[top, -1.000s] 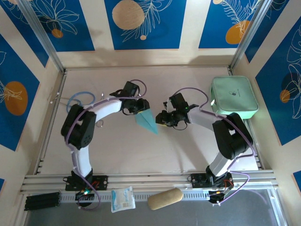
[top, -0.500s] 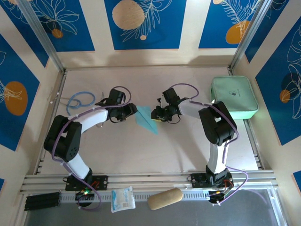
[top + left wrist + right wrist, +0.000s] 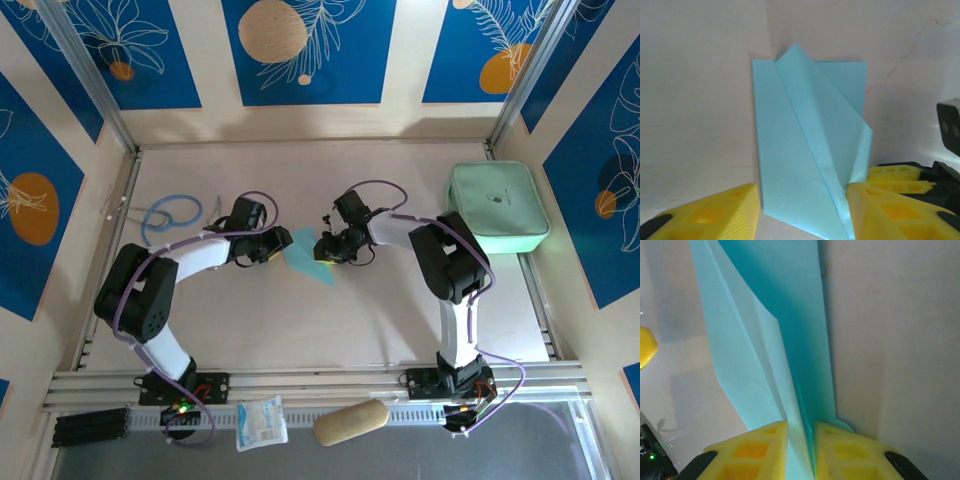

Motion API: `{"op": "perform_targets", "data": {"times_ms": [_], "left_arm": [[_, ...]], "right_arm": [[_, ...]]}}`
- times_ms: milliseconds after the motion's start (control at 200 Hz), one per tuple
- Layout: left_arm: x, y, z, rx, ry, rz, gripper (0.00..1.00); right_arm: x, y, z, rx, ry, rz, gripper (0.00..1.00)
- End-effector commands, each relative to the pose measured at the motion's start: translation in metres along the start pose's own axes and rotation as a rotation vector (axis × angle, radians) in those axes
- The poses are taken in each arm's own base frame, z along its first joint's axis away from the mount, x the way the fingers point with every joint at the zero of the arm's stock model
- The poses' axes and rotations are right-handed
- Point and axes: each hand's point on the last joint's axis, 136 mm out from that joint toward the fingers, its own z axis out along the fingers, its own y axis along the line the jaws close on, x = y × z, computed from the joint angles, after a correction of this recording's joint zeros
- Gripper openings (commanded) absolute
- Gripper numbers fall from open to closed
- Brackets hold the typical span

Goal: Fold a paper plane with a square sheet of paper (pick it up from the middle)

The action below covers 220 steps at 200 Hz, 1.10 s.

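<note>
The light-blue square sheet of paper, folded into a narrow pointed paper plane (image 3: 306, 256), lies mid-table with one flap standing up. My left gripper (image 3: 276, 247) is at its left end. In the left wrist view the paper plane (image 3: 805, 150) lies between the left gripper's (image 3: 802, 190) wide-apart yellow fingers (image 3: 715, 215), and the right-hand finger touches the raised flap. My right gripper (image 3: 329, 247) comes in from the opposite side. In the right wrist view its fingers stand a little apart on either side of the upright crease of the plane (image 3: 790, 340).
A mint-green zip case (image 3: 497, 207) sits at the right edge of the table. A blue cable loop (image 3: 170, 213) lies at the far left. A white snack packet (image 3: 261, 422) and a tan oblong object (image 3: 350, 422) rest on the near rail.
The right gripper has moved left onto the paper and its jaws have narrowed on the raised crease. The left gripper has slid back to the paper's left end.
</note>
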Motion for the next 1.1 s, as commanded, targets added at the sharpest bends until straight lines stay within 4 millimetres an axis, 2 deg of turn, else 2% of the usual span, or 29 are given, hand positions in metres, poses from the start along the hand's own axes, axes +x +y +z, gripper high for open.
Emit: {"op": "perform_targets", "data": {"times_ms": [0, 190, 400, 555, 740, 910, 1096], "left_arm": [[0.006, -0.003, 0.010, 0.048, 0.043, -0.017, 0.45], [0.012, 0.007, 0.021, 0.030, 0.073, -0.029, 0.33], [0.017, 0.021, 0.029, -0.013, 0.086, -0.033, 0.25], [0.020, 0.030, 0.033, -0.036, 0.092, -0.036, 0.22], [0.020, 0.031, 0.034, -0.037, 0.094, -0.036, 0.21], [0.014, 0.020, 0.027, -0.009, 0.077, -0.021, 0.21], [-0.006, -0.017, -0.007, 0.092, -0.009, 0.023, 0.23]], "right_arm": [[0.005, 0.002, 0.005, -0.001, 0.037, -0.025, 0.22], [0.008, 0.008, 0.005, -0.026, 0.048, -0.052, 0.20], [0.011, 0.019, 0.008, -0.073, 0.067, -0.085, 0.20], [0.015, 0.020, 0.012, -0.072, 0.081, -0.096, 0.20], [0.015, 0.017, 0.014, -0.064, 0.084, -0.091, 0.18], [0.009, 0.029, 0.005, -0.110, 0.057, -0.101, 0.05], [-0.005, 0.049, -0.017, -0.233, 0.004, -0.083, 0.00]]}}
